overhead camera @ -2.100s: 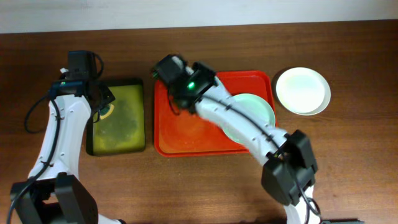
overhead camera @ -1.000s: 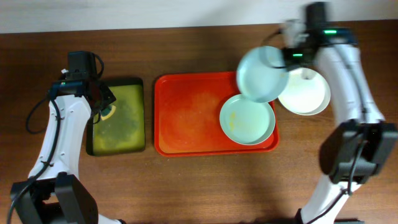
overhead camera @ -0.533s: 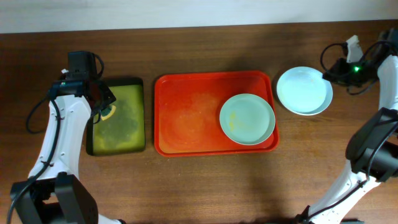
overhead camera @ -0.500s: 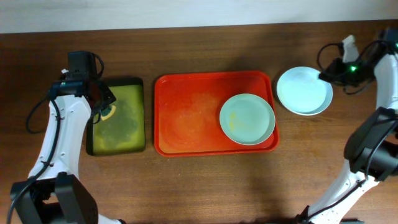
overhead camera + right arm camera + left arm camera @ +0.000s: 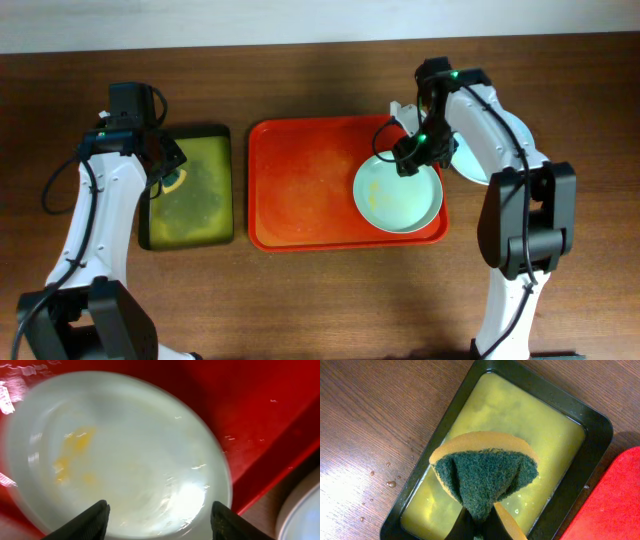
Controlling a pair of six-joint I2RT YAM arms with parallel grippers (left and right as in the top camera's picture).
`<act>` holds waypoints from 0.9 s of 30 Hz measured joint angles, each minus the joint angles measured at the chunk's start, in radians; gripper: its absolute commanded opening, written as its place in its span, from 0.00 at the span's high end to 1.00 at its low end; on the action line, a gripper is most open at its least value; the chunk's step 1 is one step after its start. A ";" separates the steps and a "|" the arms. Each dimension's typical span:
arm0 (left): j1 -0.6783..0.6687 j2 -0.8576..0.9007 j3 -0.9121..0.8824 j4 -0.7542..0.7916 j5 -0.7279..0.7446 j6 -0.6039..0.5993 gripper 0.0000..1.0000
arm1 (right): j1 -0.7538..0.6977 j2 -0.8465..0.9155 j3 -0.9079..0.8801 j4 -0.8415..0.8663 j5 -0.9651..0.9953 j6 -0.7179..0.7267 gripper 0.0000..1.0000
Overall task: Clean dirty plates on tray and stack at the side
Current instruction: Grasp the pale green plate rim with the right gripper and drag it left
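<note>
One pale mint plate [image 5: 397, 195] with yellow smears [image 5: 67, 457] lies at the right end of the red tray [image 5: 300, 190]. My right gripper [image 5: 408, 160] hovers over its far rim, open with nothing between its fingertips [image 5: 85, 520]; in the right wrist view the plate [image 5: 130, 455] fills the space between them. To the right of the tray, stacked plates [image 5: 463, 165] sit on the table, mostly hidden by my right arm. My left gripper [image 5: 160, 168] is shut on a folded green and yellow sponge [image 5: 485, 472] above the soapy tray.
A black-rimmed tray [image 5: 190, 190] of yellow-green liquid [image 5: 530, 435] stands left of the red tray. Water drops lie on the wood beside it [image 5: 390, 483]. The edge of a stacked plate [image 5: 305, 515] shows just past the red tray's rim [image 5: 270, 480].
My right gripper let go of a pale plate on the stack at the right, opened, and swung left over the plate on the tray. The left arm has not moved.
</note>
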 measured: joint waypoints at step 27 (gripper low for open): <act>0.000 0.000 0.000 0.008 0.000 0.000 1.00 | -0.021 0.000 -0.031 -0.027 0.157 0.148 0.31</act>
